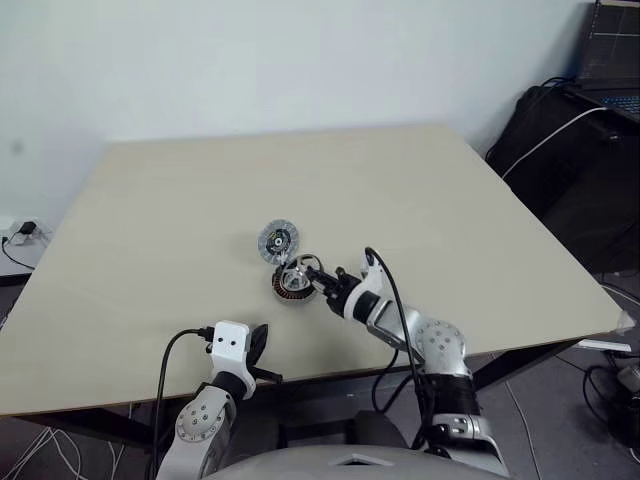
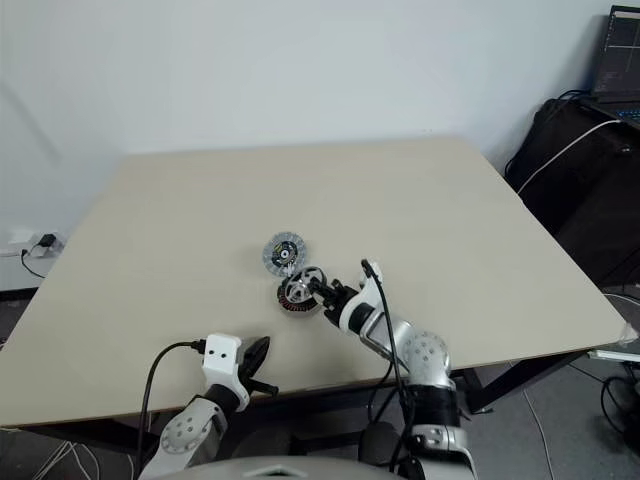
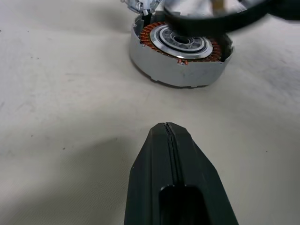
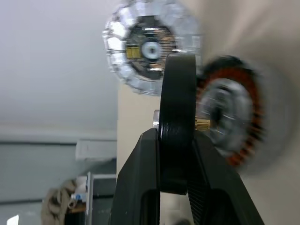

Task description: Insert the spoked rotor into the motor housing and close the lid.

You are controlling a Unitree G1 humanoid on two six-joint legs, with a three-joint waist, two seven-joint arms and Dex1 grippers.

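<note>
The motor housing (image 1: pixel 290 289), a round part with copper windings around a silver centre, lies on the table (image 1: pixel 200 180) near its middle. Just above it, tilted on edge, hangs the spoked rotor (image 1: pixel 300 270) with its black rim and silver spokes; my right gripper (image 1: pixel 324 283) is shut on that rim. In the right wrist view the rim (image 4: pixel 178 84) sits edge-on between the two fingers. The lid (image 1: pixel 278 240), a silver disc with a dark hub, stands on edge just beyond the housing. My left gripper (image 1: pixel 258 345) is shut and empty, low over the table's near edge, pointing at the housing (image 3: pixel 180 51).
Black bags and a laptop (image 1: pixel 610 60) stand past the table's right side. Cables (image 1: pixel 20 240) run along the floor at the left. The tabletop is bare around the three parts.
</note>
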